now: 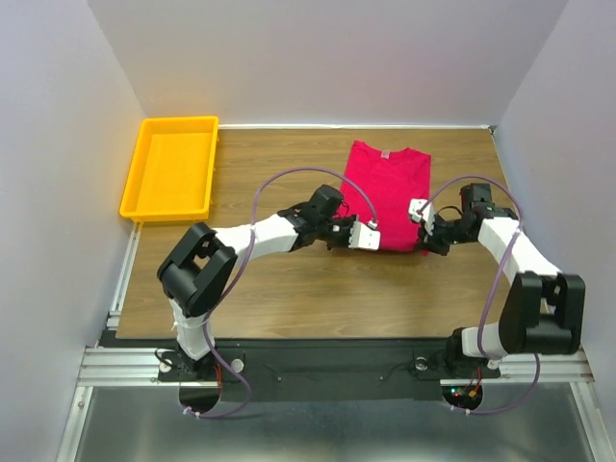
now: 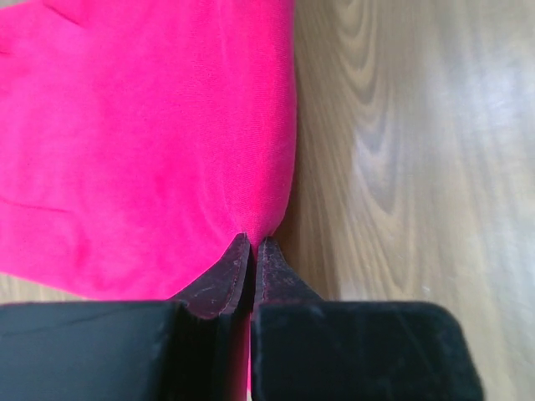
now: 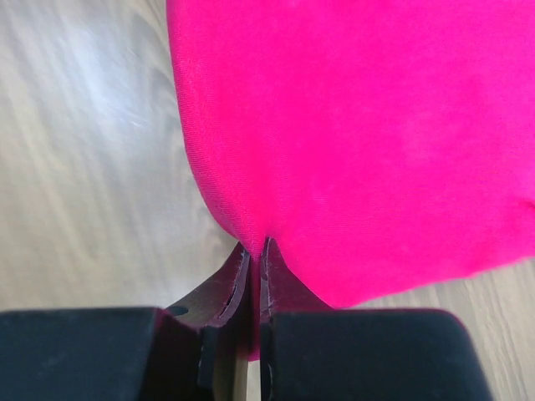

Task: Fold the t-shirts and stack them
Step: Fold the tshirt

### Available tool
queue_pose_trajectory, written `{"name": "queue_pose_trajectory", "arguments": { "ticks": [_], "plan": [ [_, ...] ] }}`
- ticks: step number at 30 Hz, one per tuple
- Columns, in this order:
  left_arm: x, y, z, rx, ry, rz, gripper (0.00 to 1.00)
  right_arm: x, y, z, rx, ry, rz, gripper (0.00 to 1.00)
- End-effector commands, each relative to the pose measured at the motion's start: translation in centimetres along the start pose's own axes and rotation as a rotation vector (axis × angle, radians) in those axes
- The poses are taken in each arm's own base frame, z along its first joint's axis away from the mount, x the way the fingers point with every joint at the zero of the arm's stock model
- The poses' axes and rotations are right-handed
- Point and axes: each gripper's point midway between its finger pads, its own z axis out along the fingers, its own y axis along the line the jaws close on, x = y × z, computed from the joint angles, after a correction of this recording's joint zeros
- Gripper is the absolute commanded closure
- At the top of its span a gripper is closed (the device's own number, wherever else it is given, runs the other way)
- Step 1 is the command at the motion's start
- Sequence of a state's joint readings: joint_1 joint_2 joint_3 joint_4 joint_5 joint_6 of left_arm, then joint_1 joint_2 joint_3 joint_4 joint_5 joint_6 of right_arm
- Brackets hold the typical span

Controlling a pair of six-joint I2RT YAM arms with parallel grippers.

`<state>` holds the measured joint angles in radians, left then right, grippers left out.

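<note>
The crimson-red t-shirt (image 1: 386,188) lies partly folded on the wooden table, its collar toward the back wall. My left gripper (image 1: 339,234) is shut on the shirt's near left corner; in the left wrist view the red fabric (image 2: 150,142) is pinched between the closed black fingers (image 2: 219,284). My right gripper (image 1: 426,241) is shut on the near right corner; in the right wrist view the fabric (image 3: 359,134) runs down between the closed fingers (image 3: 288,284). The neck label is visible.
A yellow plastic tray (image 1: 171,168) stands at the back left of the table (image 1: 269,279). Grey walls close the sides and back. The purple cables loop above both arms.
</note>
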<state>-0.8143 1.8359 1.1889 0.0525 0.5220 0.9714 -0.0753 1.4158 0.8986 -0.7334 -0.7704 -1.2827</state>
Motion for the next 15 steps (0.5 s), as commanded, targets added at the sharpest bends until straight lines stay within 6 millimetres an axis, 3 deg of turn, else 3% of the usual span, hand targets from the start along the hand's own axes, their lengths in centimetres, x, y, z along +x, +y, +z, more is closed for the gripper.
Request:
{"name": "queue_pose_trajectory", "arguments": {
  "ticks": [1,5,8,15],
  "plan": [
    [-3.5,-1.2,-2.9,0.021,-0.074,-0.026,1.00,-2.9,2.9,-1.9,-0.021,-0.078,0.082,0.99],
    [-5.0,-2.9,-4.5,0.052,-0.090,-0.047,1.00,-4.7,4.4,-3.8,0.017,-0.100,0.123,0.99],
    [-6.6,-2.9,-6.3,0.039,-0.109,-0.052,1.00,-6.2,5.4,-5.2,0.035,-0.126,0.157,1.00],
    [-10.0,-1.1,-9.9,-0.021,-0.139,0.013,1.00,-9.3,6.6,-7.5,0.058,-0.191,0.218,0.99]
  ]
}}
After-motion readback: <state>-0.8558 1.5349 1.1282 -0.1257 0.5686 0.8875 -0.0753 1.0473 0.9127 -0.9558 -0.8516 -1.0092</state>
